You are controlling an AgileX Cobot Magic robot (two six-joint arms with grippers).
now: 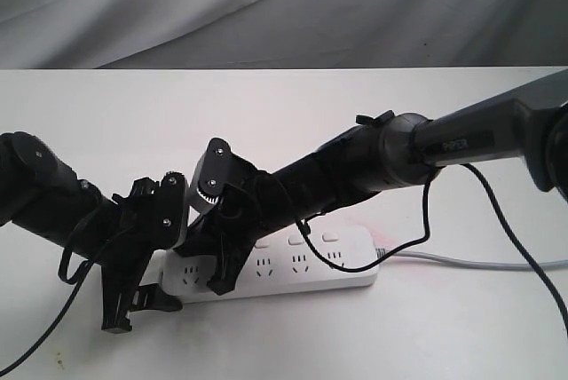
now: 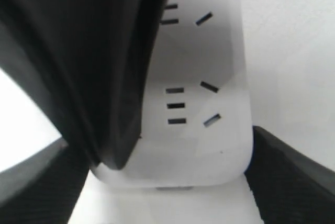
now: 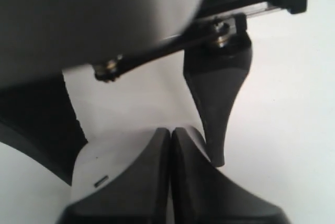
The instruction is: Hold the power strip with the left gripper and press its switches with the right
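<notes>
Between left gripper (image 1: 142, 309) fingers, power strip (image 1: 312, 266) is sitting clamped for bracing; right gripper (image 1: 218, 286), pinched closed, is poking at switches (image 1: 295, 241).

One white power strip (image 1: 355, 265) is lying on one table (image 1: 266, 114) as two black grippers, the left gripper (image 1: 140, 309) and the right gripper (image 1: 220, 284), are crowding it. Three switches (image 1: 295, 240) and four sockets (image 1: 299, 263) are showing, any others being hidden. One grey cord (image 1: 479, 263) is showing.

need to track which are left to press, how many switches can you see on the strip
3 switches show, in a row along the far edge of the power strip, right of the right gripper. More may be hidden behind it.
</notes>
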